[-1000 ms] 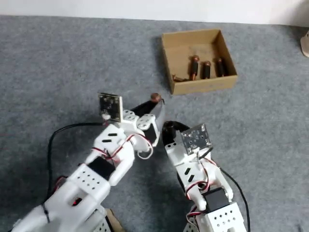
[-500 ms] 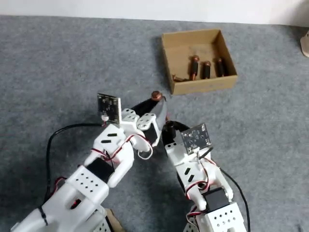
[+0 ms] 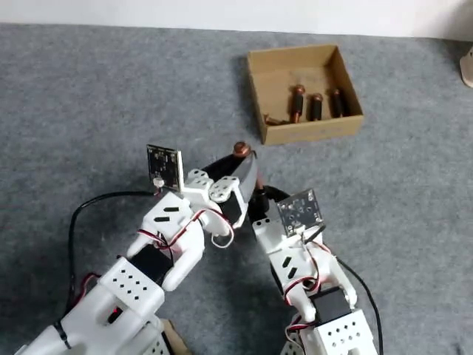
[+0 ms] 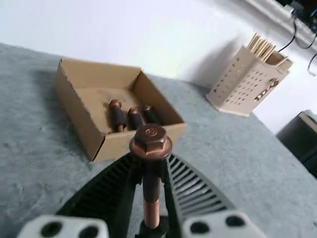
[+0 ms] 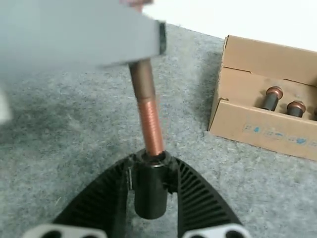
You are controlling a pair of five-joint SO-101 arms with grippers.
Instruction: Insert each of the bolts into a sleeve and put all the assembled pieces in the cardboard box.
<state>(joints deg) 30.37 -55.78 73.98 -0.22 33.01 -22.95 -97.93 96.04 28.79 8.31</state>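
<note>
Beyond both arms on grey carpet [image 3: 89,96]: a cardboard box [image 3: 314,131] with three assembled pieces [image 3: 314,105] inside, and a perforated beige holder [image 4: 246,82] of sticks off to its side. Just short of the box's near corner, left gripper [image 4: 151,171] clamped on a copper bolt [image 4: 150,142], right gripper [image 5: 151,171] clamped on a black sleeve [image 5: 150,193]. Bolt in line with the sleeve, hex head toward the box. From the left wrist, head and box; from the right wrist, threaded tip at the sleeve's mouth, upper shank behind a blurred grey part.
</note>
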